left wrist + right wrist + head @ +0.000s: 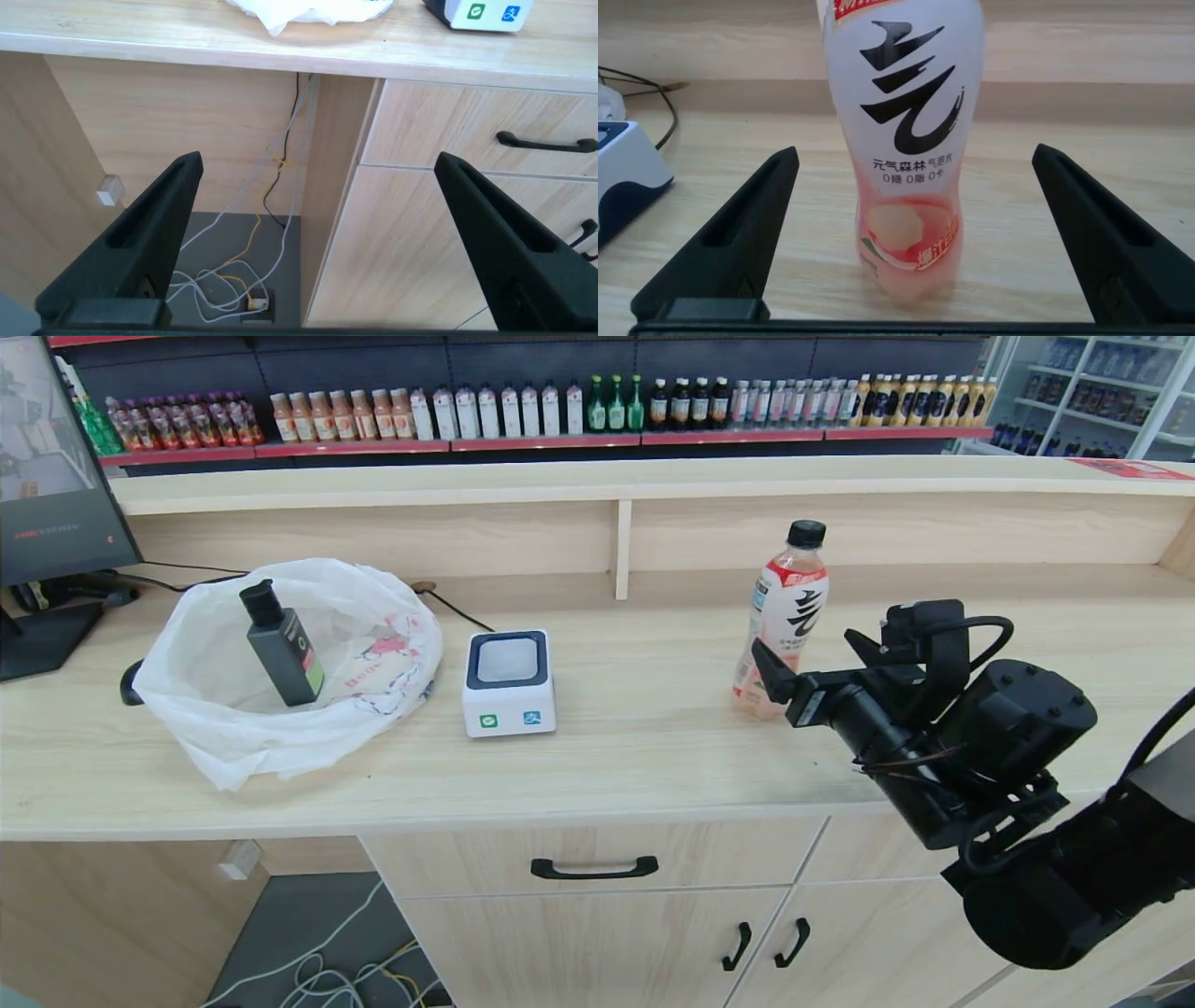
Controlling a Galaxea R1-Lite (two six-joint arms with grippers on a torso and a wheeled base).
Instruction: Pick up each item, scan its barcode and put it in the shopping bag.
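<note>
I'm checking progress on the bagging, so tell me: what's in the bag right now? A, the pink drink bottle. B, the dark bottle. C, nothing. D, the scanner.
B: the dark bottle stands in the bag, while the pink bottle is out on the counter, right of the scanner.

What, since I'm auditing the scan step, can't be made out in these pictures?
Drink bottle: no barcode on the side showing in head or right wrist view; cap cut off by the right wrist view's edge.
Dark bottle in the shopping bag: label too small to read, head view.
Scanner: cut off by the edge in both wrist views.
</note>
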